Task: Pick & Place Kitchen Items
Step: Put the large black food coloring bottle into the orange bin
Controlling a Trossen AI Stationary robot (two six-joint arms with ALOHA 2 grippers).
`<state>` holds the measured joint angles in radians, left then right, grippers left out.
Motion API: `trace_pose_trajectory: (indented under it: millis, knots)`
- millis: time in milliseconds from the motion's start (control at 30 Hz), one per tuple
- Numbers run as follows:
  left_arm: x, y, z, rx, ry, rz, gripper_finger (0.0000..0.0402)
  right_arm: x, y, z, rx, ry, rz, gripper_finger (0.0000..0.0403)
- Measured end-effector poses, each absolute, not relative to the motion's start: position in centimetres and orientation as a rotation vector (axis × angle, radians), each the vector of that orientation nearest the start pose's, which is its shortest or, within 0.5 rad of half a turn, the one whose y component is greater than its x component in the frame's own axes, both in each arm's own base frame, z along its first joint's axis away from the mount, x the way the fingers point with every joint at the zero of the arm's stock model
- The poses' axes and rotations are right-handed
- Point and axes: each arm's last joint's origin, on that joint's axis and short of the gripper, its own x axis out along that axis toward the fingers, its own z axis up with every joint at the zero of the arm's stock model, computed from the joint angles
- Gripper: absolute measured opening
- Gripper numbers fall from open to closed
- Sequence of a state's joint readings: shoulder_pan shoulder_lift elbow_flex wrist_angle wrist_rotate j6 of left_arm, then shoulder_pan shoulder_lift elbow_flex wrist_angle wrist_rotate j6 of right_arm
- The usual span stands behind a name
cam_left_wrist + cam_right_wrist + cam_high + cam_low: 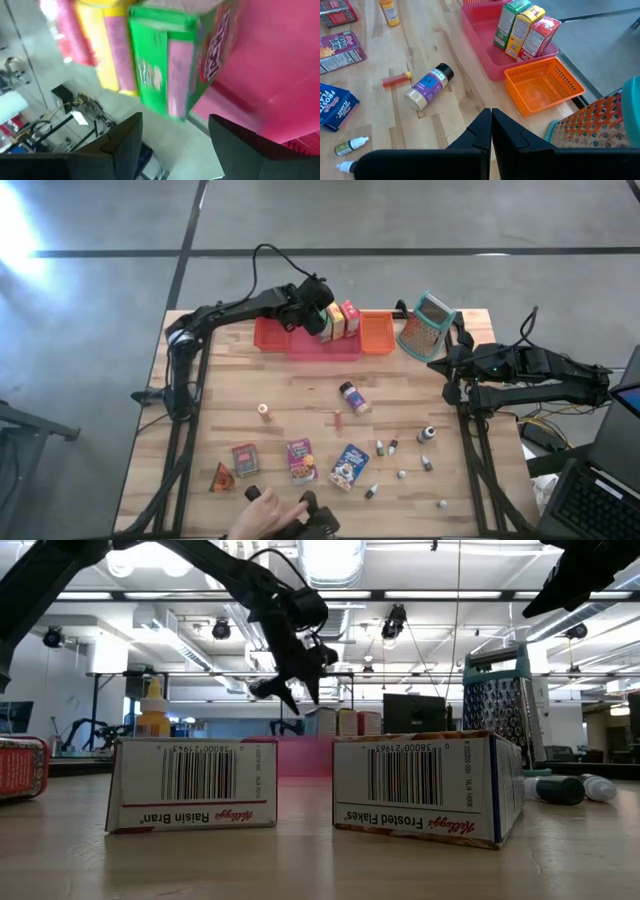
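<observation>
Kitchen items: green box [326, 320], yellow and red ones stand in the pink bin [300, 345]; the left end effector [312, 307] hovers spread beside them. Right end effector [447, 365] waits pressed together. Plenty remains scattered on the desk [300, 395].

We see two matte black arms built of slim tubular links and chunkier joint housings. A black cable loops in an arc above the left arm [235, 310], and thin cables trail off the right arm [530, 375], where a small green light glows near the wrist. The left gripper [172, 145] has two flat, angular black fingers; the right gripper [491, 135] matches it, equally plain and unmarked.
</observation>
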<state>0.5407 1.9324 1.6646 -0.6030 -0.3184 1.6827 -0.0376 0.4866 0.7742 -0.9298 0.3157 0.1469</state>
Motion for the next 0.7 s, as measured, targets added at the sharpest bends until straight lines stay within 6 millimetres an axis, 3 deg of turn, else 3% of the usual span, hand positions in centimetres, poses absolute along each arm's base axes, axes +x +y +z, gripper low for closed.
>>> trace_pose_trajectory:
  millis: [267,500,700]
  knots:
    - [34.7,22.1,31.0,1.254,1.282,0.098,0.0232,8.0,-1.2,29.7,0.053,0.612,-0.388,0.0008]
    - [30.9,19.2,36.3,0.817,1.020,0.241,0.0231,8.0,-1.2,29.7,0.051,0.612,-0.386,0.0008]
    - [27.0,15.8,40.3,0.387,0.724,0.073,0.0222,8.0,-1.2,29.7,0.052,0.612,-0.387,0.0008]
